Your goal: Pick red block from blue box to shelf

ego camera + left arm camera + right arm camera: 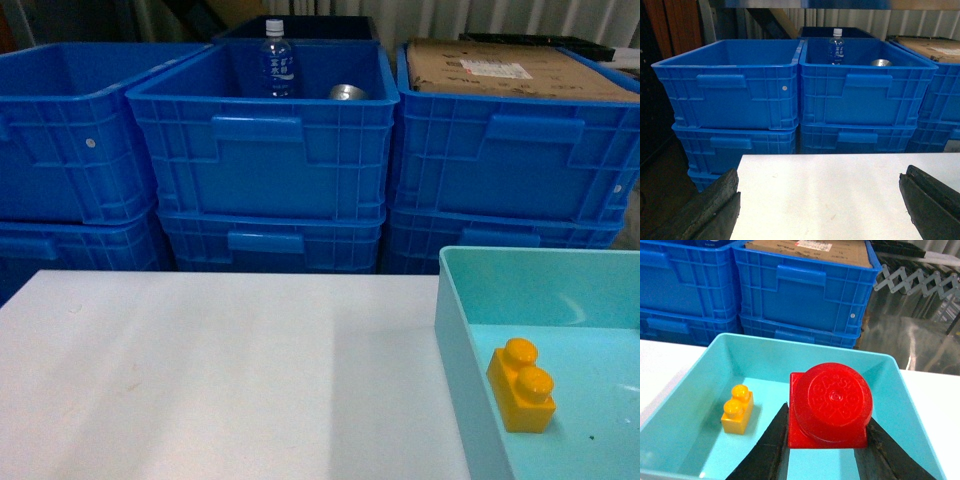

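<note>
Right tool [822, 440]: 2 dark fingers [765, 450] closed against opposite sides of the red block [832, 405], which is held above the floor of the blue box [715, 347], its round stud facing the wrist camera. Yellow brick [737, 410]: 2 studs, lying on the box floor to the left of the red block and apart from it; in the head view the same brick [522, 385] lies near the box's left wall [455, 330]. The red block and the right tool do not appear in the head view.

Left tool [820, 200]: fingers [715, 205] spread wide, nothing between them, over the white table [830, 195].

Table [200, 380]: plain white top; the blue box rests at its right side. Behind the table, dark blue ribbed crates [265, 140] are stacked in 3 columns. The middle top crate holds a clear bottle [278, 60] and a metal can [348, 92]; cardboard [510, 68] covers the right top crate. Behind the crates, a corrugated pale wall [460, 18]. Right of the crates, a folding lattice gate [920, 282].
</note>
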